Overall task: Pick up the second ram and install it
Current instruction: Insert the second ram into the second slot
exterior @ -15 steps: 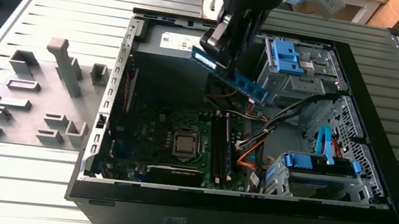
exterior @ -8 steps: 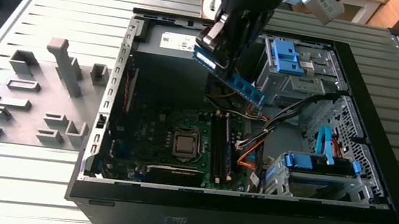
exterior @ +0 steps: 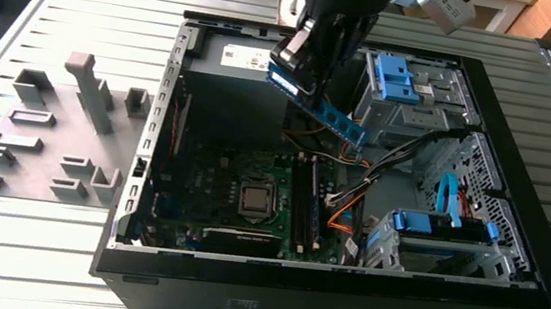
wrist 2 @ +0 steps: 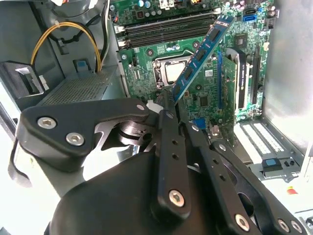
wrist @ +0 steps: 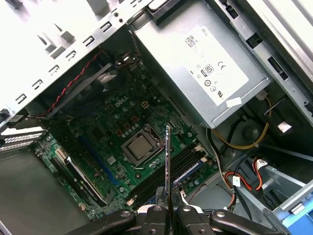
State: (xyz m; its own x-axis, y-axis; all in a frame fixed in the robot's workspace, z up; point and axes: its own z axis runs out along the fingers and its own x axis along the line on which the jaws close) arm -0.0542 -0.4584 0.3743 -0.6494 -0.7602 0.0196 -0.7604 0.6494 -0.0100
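The black fingers are clamping the middle of the long blue-green ram stick. It is slanting down over the open black computer case, which is holding a green motherboard.

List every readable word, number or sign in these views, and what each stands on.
power supply, white label: marks and fine print, too small to read reliably.
motherboard: white brand lettering, not quoted; other print too small.
second ram, held by the gripper: label blurred.
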